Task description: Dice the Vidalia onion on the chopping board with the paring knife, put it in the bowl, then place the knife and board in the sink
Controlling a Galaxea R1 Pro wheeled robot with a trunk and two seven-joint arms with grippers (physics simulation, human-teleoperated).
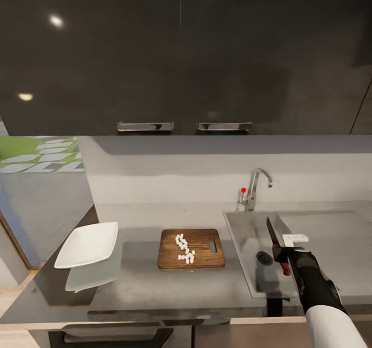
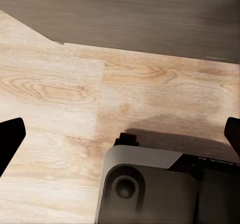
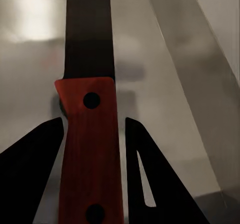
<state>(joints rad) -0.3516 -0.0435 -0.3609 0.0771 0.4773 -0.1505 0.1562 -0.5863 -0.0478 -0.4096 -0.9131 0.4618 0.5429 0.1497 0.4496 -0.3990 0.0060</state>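
One bowl [image 1: 89, 244], one chopping board [image 1: 191, 248], one paring knife [image 1: 277, 245] and one sink [image 1: 248, 257] show from the head camera, along with a heap of small white onion dice [image 1: 185, 248], too many and too small to count surely, lying on the middle of the board. The bowl sits at the left end of the glossy grey countertop [image 1: 139, 281], the board to its right and apart from it, the sink further right with its chrome tap [image 1: 254, 187] at the far wall. Glossy black upper cabinets [image 1: 181, 53] with two metal handles [image 1: 184, 126] hang above, and a pale wall runs behind the counter. The right gripper [image 1: 287, 252] is clamped on the knife's orange-red handle and hangs over the sink basin, the dark blade pointing up and away. In the left wrist view, two dark fingertips [image 2: 10, 139] of the left gripper [image 2: 120, 139] stand far apart at the frame's edges, holding nothing, over light wood floor [image 2: 65, 94] and part of the robot's grey base [image 2: 150, 189]. In the right wrist view, two black fingers [image 3: 150, 179] press either side of the knife [image 3: 90, 149], with the grey steel of the sink [image 3: 165, 84] beyond
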